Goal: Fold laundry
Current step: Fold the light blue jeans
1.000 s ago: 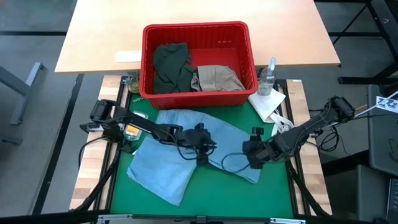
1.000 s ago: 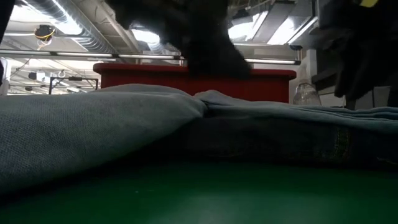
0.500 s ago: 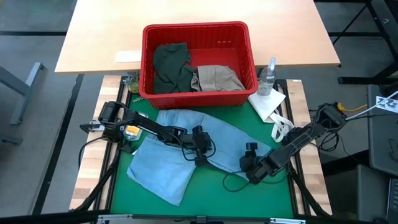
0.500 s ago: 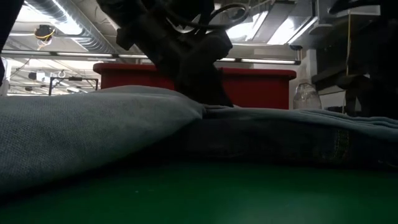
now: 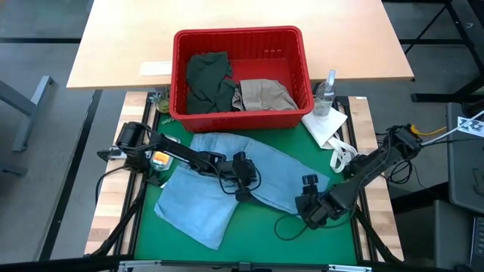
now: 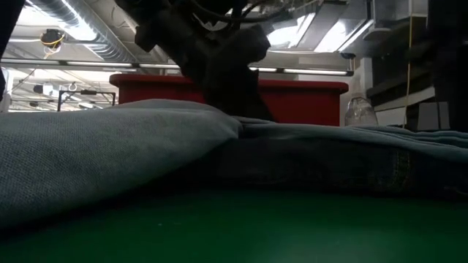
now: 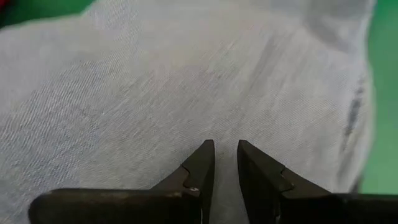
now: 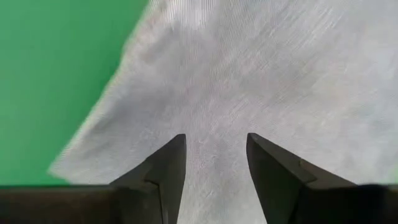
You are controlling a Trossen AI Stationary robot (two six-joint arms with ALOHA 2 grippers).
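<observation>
**Soft denim on the mat, left gripper down on it**

The green mat (image 5: 249, 227) is the landmark here. The light blue denim (image 5: 219, 185) lies spread across most of it, one leg folded toward the mat's left front corner. It looks limp and fairly heavy for cloth: it should drape and sag when lifted, and a single-layer pinch may slip, so an edge, hem or thick seam is likely the best place to take hold.

Beyond the mat's far edge stands the red plastic basket (image 5: 181, 75), holding a dark olive green piece (image 5: 208, 79) and a beige khaki piece (image 5: 265, 94). It could hinder any fold swept that way.

The left gripper (image 7: 225, 155) rests on the denim near the mat's middle, its fingers drawn close with only a narrow gap; whether they pinch any cloth cannot be told. The right gripper (image 8: 216, 155) hovers at the denim's edge toward the mat's right front, fingers spread over the cloth and holding nothing.

Off the mat's right far corner lie a small white cloth sheet (image 5: 327, 125) and a clear spray bottle (image 5: 327, 92), both clear of the denim.
</observation>
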